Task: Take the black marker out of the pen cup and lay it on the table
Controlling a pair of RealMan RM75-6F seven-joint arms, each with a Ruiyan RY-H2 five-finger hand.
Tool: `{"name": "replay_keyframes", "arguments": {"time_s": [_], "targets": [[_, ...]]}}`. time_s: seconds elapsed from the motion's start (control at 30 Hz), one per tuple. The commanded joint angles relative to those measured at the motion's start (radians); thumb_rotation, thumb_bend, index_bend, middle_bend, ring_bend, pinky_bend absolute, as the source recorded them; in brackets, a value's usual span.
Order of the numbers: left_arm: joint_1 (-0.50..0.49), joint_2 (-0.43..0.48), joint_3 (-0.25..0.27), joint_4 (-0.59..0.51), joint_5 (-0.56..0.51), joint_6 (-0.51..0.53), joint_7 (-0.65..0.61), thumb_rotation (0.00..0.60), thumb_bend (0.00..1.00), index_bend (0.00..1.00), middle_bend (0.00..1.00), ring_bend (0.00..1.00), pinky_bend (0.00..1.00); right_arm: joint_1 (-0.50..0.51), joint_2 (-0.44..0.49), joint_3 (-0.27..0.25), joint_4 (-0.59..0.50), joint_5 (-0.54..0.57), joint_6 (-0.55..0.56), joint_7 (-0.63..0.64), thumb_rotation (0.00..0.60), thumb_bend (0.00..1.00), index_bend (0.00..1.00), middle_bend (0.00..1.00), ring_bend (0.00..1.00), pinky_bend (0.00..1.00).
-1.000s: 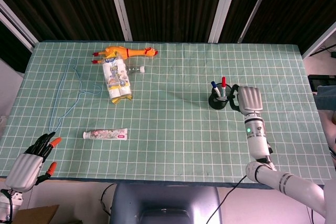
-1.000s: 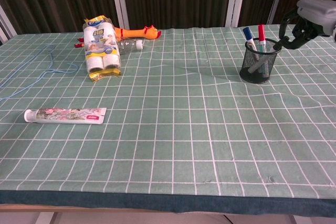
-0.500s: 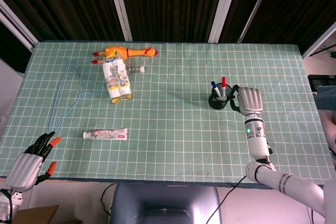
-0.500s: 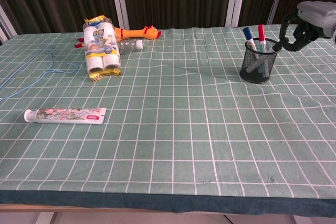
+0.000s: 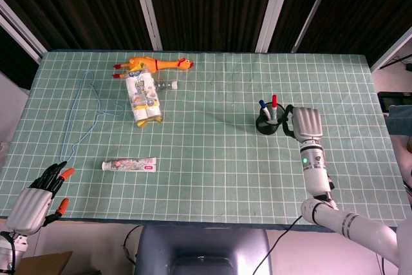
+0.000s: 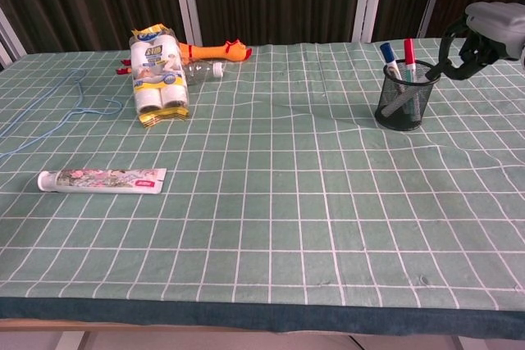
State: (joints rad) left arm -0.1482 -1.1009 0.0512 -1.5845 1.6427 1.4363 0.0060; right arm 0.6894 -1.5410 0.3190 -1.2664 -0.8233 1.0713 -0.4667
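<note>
The black mesh pen cup (image 6: 404, 106) stands on the green mat at the right, also visible in the head view as the pen cup (image 5: 266, 125). A red marker (image 6: 408, 53) and a blue marker (image 6: 388, 56) stick up from it. The black marker (image 6: 409, 94) leans inside toward the right rim. My right hand (image 6: 480, 32) reaches in from the right, its dark fingertips (image 6: 440, 65) closed around the marker's top end at the rim. In the head view my right hand (image 5: 304, 123) sits just right of the cup. My left hand (image 5: 37, 202) hangs open off the table's near left corner, holding nothing.
A toothpaste tube (image 6: 102, 179) lies at the near left. A pack of rolls (image 6: 156, 78), a rubber chicken (image 6: 215, 52) and a small bottle (image 6: 203, 70) sit at the far left. A blue cord (image 5: 82, 115) loops along the left side.
My right hand has shifted very slightly at the cup's rim, and the cup and markers have stayed in place. The left hand has not moved.
</note>
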Motion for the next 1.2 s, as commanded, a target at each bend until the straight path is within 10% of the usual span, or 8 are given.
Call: {"name": "replay_keyframes", "arguments": {"time_s": [0.03, 0.77, 1.2], "targets": [[0.001, 0.0, 0.0, 0.0, -0.001, 0.001, 0.0, 0.6, 0.45, 0.14, 0.01, 0.01, 0.3, -0.002, 0.002, 0.001, -0.005, -0.006, 0.005, 0.006, 0.6, 0.75, 0.73, 1.0, 1.0, 1.0], [0.0, 0.0, 0.0, -0.008, -0.007, -0.008, 0.018, 0.6, 0.45, 0.14, 0.01, 0.01, 0.3, -0.117, 0.199, -0.083, -0.619, -0.389, 0.329, -0.042, 0.6, 0.95, 0.79, 1.0, 1.0, 1.0], [0.004, 0.001, 0.001, -0.004, 0.002, 0.004, 0.009, 0.6, 0.45, 0.14, 0.01, 0.01, 0.3, -0.125, 0.125, -0.159, -0.301, -0.521, 0.107, 0.645, 0.6, 0.94, 0.79, 1.0, 1.0, 1.0]]}}
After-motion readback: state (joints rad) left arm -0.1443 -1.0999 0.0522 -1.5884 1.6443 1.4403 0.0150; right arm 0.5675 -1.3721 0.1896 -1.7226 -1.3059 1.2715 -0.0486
